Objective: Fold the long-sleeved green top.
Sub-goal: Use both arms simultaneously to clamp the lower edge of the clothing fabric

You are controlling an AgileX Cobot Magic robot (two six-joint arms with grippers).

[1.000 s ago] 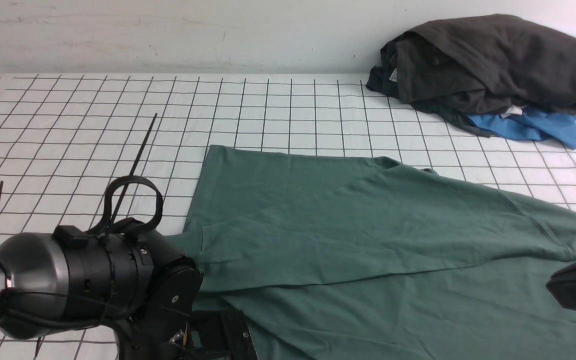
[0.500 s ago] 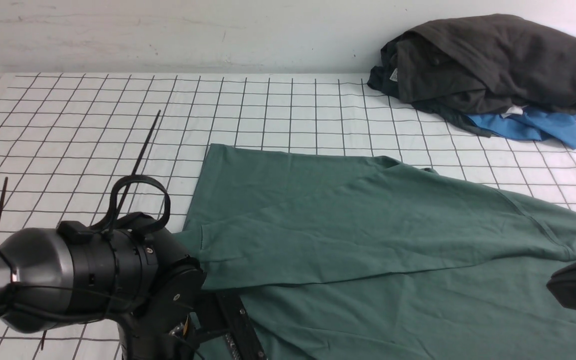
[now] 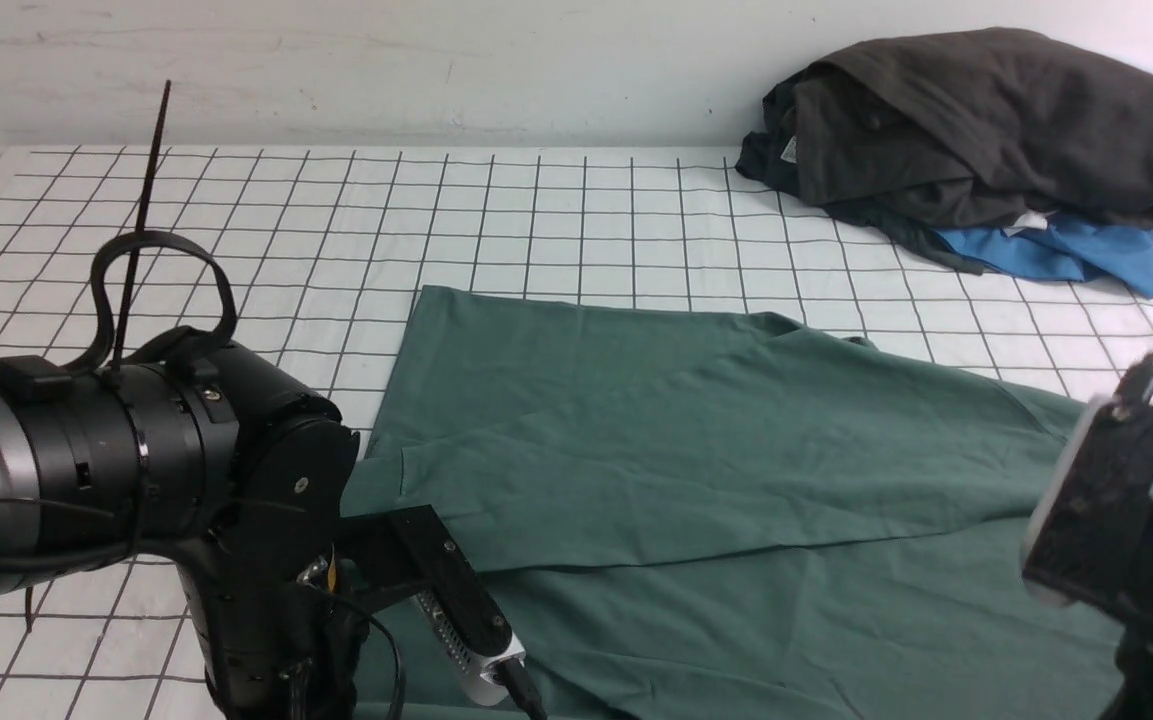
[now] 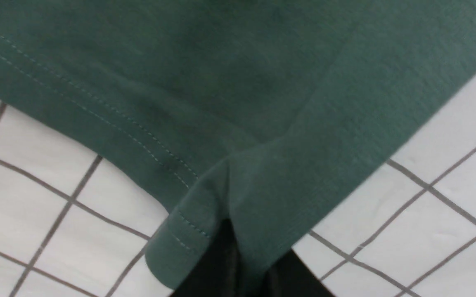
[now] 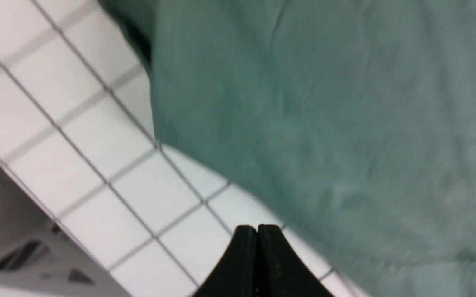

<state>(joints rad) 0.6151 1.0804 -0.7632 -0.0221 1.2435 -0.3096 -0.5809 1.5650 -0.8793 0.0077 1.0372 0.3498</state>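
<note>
we see the green top (image 3: 736,470) spread flat on the checked sheet (image 3: 236,220), nearer to us than the dark clothes pile (image 3: 986,120) and to its left. our left claw (image 4: 242,268) is clamped on a stitched hem corner of the top, well apart from that pile. our right claw (image 5: 257,247) is pressed together on nothing, over bare sheet just beside the top's edge.

A green top (image 3: 696,470) is laid spread on the gridded tabletop (image 3: 536,220). A dark garment (image 3: 986,120) is piled over a blue garment (image 3: 1066,255) at far right.
</note>
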